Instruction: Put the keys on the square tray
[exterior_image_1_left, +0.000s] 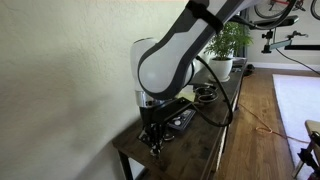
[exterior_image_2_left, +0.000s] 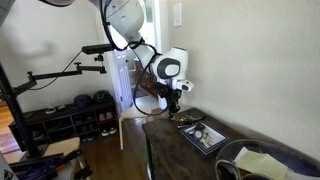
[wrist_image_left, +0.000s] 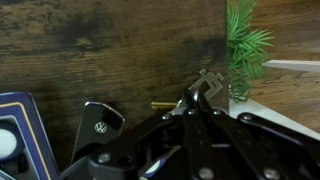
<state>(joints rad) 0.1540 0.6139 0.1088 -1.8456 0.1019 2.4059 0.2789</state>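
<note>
In the wrist view my gripper (wrist_image_left: 193, 100) is shut on the keys (wrist_image_left: 204, 82). A silvery metal piece sticks out past the fingertips. A black fob with a car logo (wrist_image_left: 100, 126) and a brass key end (wrist_image_left: 160, 104) show just to its left, over the dark wooden table (wrist_image_left: 100, 50). The square tray (wrist_image_left: 18, 112), dark with a pale patch inside, lies at the left edge of that view, apart from the gripper. In both exterior views the gripper (exterior_image_1_left: 153, 142) (exterior_image_2_left: 172, 108) is low over one end of the table, and the tray (exterior_image_2_left: 203, 137) lies further along it.
A potted green plant (exterior_image_1_left: 228, 45) (wrist_image_left: 245, 50) stands at the far end of the narrow table, which runs along a wall. A wide, round, dark-rimmed bowl (exterior_image_2_left: 228, 172) with pale paper in it sits beyond the tray. A shoe rack (exterior_image_2_left: 75, 115) stands on the floor.
</note>
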